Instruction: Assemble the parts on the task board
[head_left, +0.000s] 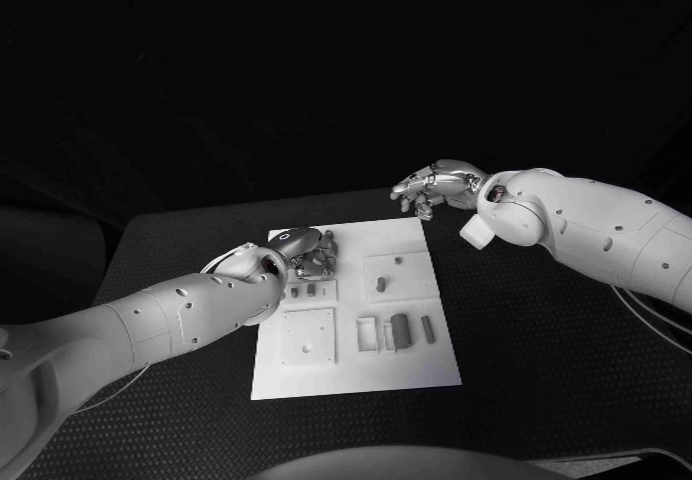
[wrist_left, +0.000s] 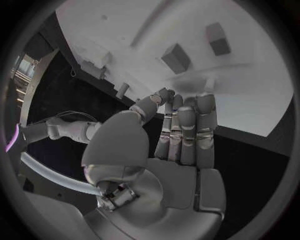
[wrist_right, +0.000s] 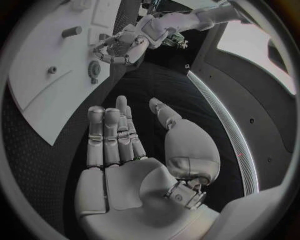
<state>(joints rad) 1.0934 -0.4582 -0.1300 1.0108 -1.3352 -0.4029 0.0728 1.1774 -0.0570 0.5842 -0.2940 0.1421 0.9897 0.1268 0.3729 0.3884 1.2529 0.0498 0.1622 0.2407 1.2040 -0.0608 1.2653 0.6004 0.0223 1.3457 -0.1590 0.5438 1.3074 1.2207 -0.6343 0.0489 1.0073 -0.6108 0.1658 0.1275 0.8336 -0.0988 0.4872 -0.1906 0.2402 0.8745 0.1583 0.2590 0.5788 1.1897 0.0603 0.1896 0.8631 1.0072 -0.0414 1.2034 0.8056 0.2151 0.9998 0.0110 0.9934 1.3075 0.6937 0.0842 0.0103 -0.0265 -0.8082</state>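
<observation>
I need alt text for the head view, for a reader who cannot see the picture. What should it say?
A white task board lies on a black table, with small grey parts on it. The robot's left hand is over the board's far left area, and its right hand hovers beyond the board's far right corner, holding nothing.

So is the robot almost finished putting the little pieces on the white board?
Probably not, though I can't tell how many already sit in place. Several small parts lie on the task board, apparently unassembled. The left hand is down at the board's far left area, and it most likely holds a piece. The right hand hangs beyond the board's far corner, open and holding nothing. Most of the job looks left.
</observation>
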